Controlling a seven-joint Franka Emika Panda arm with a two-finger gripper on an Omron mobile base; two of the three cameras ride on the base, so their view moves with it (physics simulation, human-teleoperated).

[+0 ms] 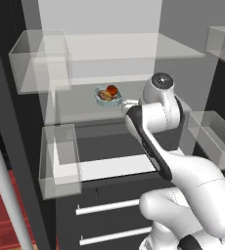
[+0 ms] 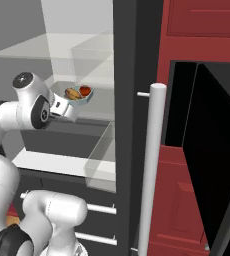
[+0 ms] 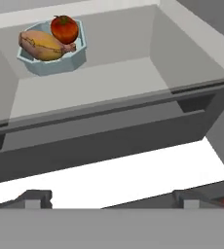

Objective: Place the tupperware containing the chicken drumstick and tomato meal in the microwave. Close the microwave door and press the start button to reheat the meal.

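I am bringing the gripper (image 3: pixel 111 198), jaws spread wide and empty, toward the tupperware (image 3: pixel 52 53) rim before closing.

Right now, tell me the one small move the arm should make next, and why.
Probably reach forward toward the tupperware. It sits untouched on the fridge shelf with the chicken drumstick and tomato inside, while the claw is open, holds nothing, and hangs short of the shelf's front edge.
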